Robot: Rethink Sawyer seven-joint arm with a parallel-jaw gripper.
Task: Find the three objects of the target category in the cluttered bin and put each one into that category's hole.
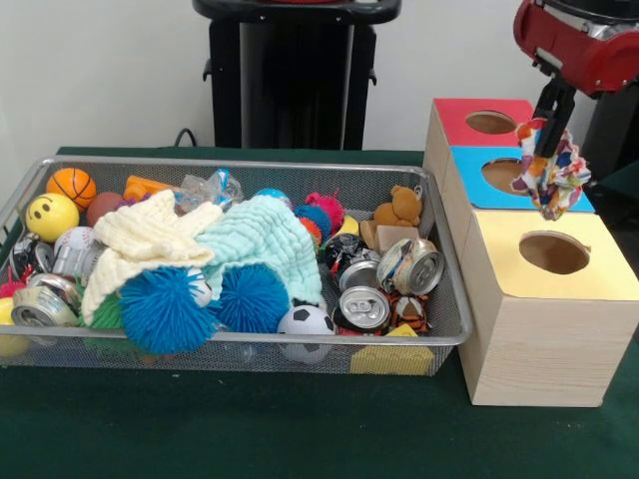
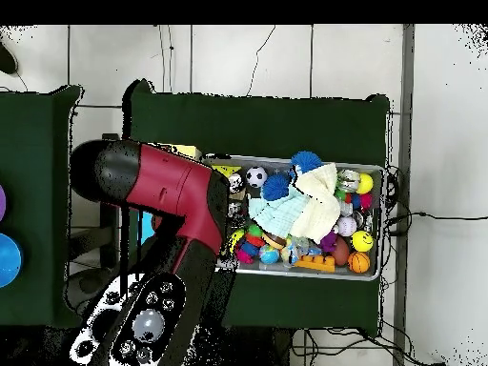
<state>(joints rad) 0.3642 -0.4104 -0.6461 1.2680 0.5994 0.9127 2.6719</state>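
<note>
My gripper [image 1: 548, 135] hangs at the upper right, shut on a multicoloured patterned cloth [image 1: 552, 172]. The cloth dangles just above the right side of the blue box [image 1: 471, 165], between its hole [image 1: 502, 175] and the yellow box's hole [image 1: 554, 252]. In the wire bin [image 1: 250, 166] lie a cream knitted cloth [image 1: 150, 241] and a mint cloth [image 1: 262, 239], piled over other items. In the overhead view the red arm [image 2: 167, 195] hides the gripper and the boxes; the bin [image 2: 382, 229] shows to its right with the pale cloths [image 2: 307, 205] in it.
A red box with a hole [image 1: 491, 122] stands behind the blue one. The bin also holds blue spiky balls [image 1: 165, 309], a soccer ball [image 1: 306, 321], several cans [image 1: 364, 307], a teddy bear [image 1: 401, 207], a basketball [image 1: 72, 185] and a yellow smiley ball [image 1: 51, 216].
</note>
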